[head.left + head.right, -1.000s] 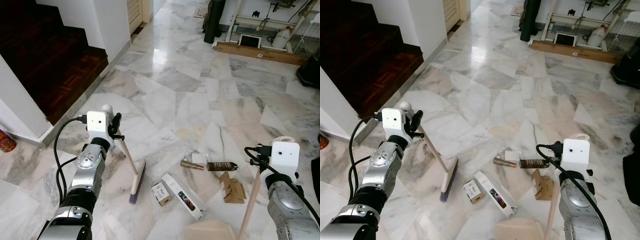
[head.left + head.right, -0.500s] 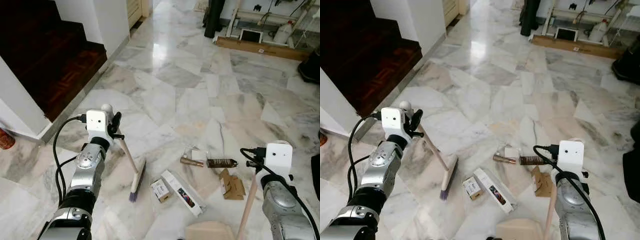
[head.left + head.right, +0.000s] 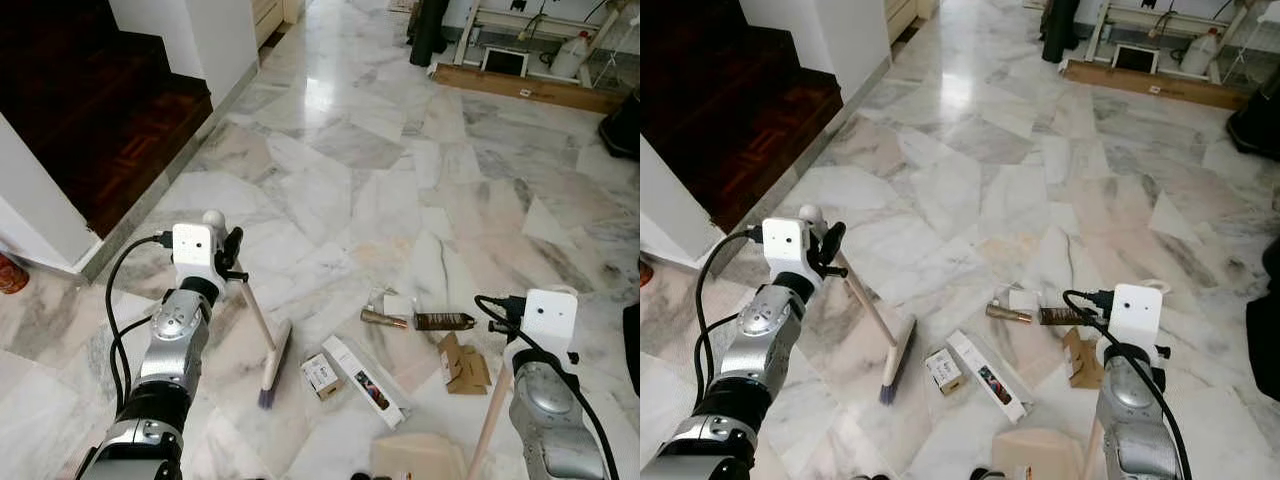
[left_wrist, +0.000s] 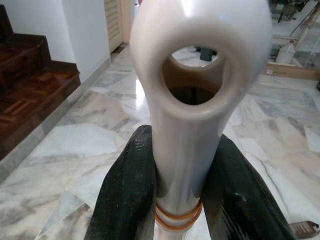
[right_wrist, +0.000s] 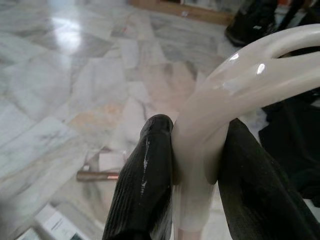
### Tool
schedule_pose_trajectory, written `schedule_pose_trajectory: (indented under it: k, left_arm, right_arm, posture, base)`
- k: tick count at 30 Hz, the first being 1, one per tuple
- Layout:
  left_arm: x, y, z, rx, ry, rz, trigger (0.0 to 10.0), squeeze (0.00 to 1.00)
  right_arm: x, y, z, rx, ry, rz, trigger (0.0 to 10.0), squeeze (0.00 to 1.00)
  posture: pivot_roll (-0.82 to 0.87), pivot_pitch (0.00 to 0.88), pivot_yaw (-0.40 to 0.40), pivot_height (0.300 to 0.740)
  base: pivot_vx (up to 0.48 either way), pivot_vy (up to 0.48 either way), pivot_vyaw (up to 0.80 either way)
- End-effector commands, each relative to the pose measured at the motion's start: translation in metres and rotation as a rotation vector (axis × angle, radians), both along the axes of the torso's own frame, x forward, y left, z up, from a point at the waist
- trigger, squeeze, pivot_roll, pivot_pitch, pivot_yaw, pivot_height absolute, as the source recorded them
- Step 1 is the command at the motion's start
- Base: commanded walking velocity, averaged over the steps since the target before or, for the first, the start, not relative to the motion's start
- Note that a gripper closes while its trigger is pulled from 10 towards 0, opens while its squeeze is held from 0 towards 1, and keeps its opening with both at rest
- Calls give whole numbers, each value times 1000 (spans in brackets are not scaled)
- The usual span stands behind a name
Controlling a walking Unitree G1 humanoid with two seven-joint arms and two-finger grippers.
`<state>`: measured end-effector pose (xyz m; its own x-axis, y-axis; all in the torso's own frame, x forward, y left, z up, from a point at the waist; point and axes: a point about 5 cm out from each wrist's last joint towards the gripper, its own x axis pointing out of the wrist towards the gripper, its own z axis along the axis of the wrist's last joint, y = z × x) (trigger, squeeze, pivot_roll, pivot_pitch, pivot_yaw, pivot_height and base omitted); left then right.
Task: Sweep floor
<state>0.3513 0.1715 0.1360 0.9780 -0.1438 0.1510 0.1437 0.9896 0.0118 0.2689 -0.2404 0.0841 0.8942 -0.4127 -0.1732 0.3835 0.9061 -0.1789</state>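
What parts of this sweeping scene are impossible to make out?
- Dustpan: cut off by the bottom edge in the left eye view.
- Print on the small box and long box: too small to read.
- Right claw: in the right wrist view its fingers hide the dustpan handle below the grip.

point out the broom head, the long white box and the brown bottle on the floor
broom head (image 3: 274, 358): left eye view, on the middle of the bristle block.
long white box (image 3: 364, 374): left eye view, on its printed top face.
brown bottle (image 3: 444, 321): left eye view, on the dark body.
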Motion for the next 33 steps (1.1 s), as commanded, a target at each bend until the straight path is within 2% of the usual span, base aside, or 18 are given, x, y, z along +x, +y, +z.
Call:
schedule_pose_trajectory:
  k: [1, 9, 14, 26, 33]
  left_arm:
    - [0, 2, 8, -1, -36, 1, 10000, 0]
    - [-1, 1, 9, 0, -44, 1, 10000, 0]
    - [-1, 1, 10, 2, -44, 2, 10000, 0]
    - [-2, 3, 10, 5, -46, 5, 10000, 0]
    - [-3, 4, 10, 6, -43, 4, 10000, 0]
  right_arm:
    - [0, -7, 3, -44, -25, -46, 10000, 0]
    - [6, -14, 3, -89, -50, -97, 10000, 0]
    - [11, -12, 6, -92, -81, -94, 10000, 0]
    - [27, -8, 24, -61, -264, -173, 10000, 0]
    - [28, -8, 22, -76, -266, -173, 10000, 0]
  posture:
    - [55, 160, -7, 740]
    - [66, 145, -9, 740]
    - [73, 139, -9, 740]
    - [92, 134, -8, 740]
    - [93, 133, -10, 740]
  base:
    - [0, 0, 0]
    - [0, 0, 0]
    - [0, 0, 0]
    - [0, 0, 0]
    - [0, 0, 0]
